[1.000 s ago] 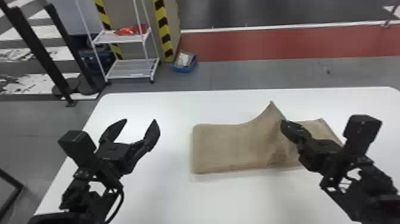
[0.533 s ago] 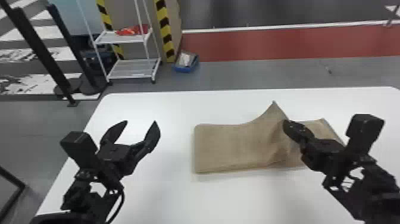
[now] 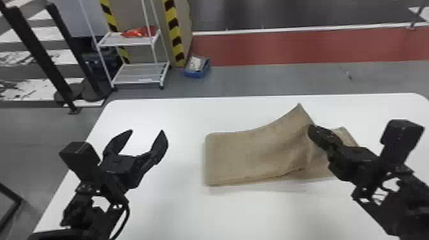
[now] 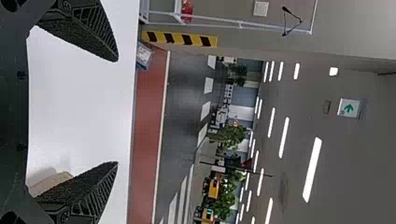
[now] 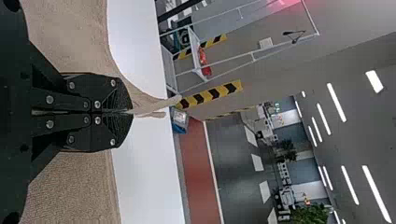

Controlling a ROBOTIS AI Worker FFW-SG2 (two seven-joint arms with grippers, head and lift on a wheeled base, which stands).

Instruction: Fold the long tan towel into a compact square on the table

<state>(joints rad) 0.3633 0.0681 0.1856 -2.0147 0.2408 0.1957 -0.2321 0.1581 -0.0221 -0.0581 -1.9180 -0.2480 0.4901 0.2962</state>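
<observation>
My right gripper holds a raised edge of the tan towel, which lies along the table and lifts to a peak beside the fingers. Another part of the towel rests flat under and to the right of that gripper. In the right wrist view the gripper is shut on a fold of the towel. My left gripper stands open over the table left of the towel, nothing between its fingers. In the left wrist view the gripper has its fingers wide apart, and a corner of towel shows by one finger.
The white table extends around the towel on its left, front and back. Behind it on the floor stand a white wire shelf and a blue bin, beside a post with yellow and black stripes.
</observation>
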